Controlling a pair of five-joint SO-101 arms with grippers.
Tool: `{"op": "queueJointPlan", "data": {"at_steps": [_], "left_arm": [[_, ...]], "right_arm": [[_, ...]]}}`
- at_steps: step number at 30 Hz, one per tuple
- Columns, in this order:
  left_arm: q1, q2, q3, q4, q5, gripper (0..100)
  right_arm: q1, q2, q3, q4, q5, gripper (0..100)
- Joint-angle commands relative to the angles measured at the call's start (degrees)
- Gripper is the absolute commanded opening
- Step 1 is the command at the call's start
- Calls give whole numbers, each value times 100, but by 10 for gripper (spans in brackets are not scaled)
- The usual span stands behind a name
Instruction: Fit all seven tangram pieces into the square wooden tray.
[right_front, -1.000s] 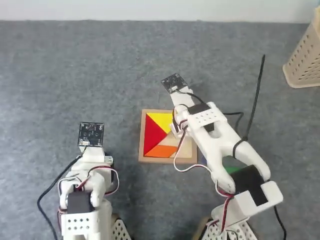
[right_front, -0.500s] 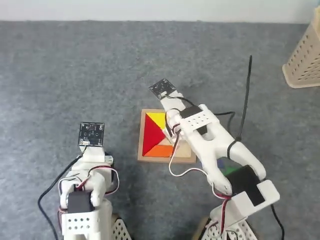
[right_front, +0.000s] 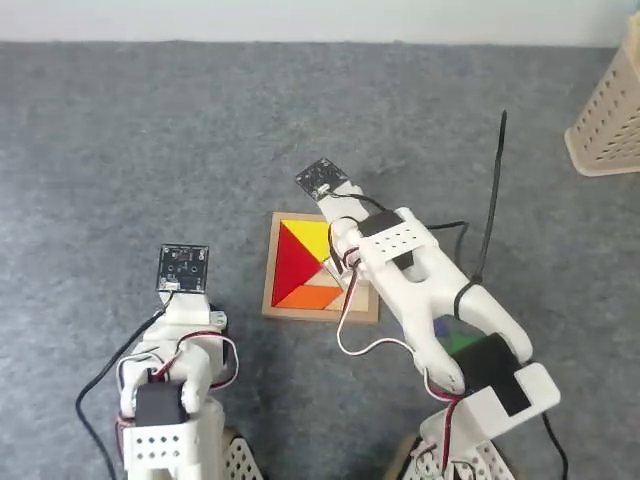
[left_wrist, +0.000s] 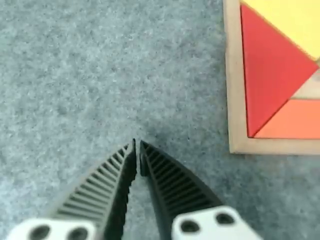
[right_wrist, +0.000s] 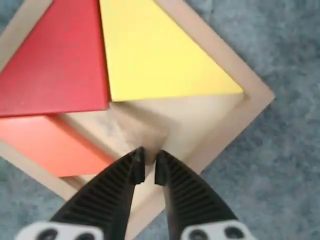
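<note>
The square wooden tray (right_front: 283, 314) lies mid-table and holds a red triangle (right_front: 292, 262), a yellow triangle (right_front: 312, 238) and an orange piece (right_front: 310, 296). My right arm (right_front: 405, 260) stretches over the tray's right half. In the right wrist view my right gripper (right_wrist: 148, 161) is closed on a small wood-coloured piece, its tips over the tray floor (right_wrist: 200, 120) beside the yellow triangle (right_wrist: 155, 55), the red triangle (right_wrist: 60, 65) and the orange piece (right_wrist: 55, 145). My left gripper (left_wrist: 137, 146) is shut and empty over the carpet, left of the tray (left_wrist: 232, 100).
A green piece (right_front: 463, 340) and a blue piece (right_front: 438, 328) peek out on the carpet beneath the right arm. A beige slatted basket (right_front: 610, 110) stands at the far right edge. A black cable (right_front: 492, 210) runs behind the right arm. Open carpet spreads to the left and back.
The right arm has swung left, and the tray has slid left and turned slightly with it. The left arm has kept still.
</note>
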Motion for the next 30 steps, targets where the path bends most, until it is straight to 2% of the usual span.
{"op": "queueJointPlan", "data": {"at_steps": [1,6,12,16,20,26,30], "left_arm": [[-18,-97,-66,26,53,12],[-18,-97,-66,26,53,12],[-18,-97,-66,26,53,12],[-18,-97,-66,26,53,12],[-18,-97,-66,26,53,12],[-18,-97,-66,26,53,12],[-18,-97,-66,26,53,12]], "right_arm": [[-145,-75,167,92,229,8],[-110,-75,176,136,316,8],[400,-75,158,286,281,9],[444,-75,62,330,255,9],[462,-233,0,347,-97,15],[303,-725,35,374,-88,127],[127,-602,35,365,-79,123]]}}
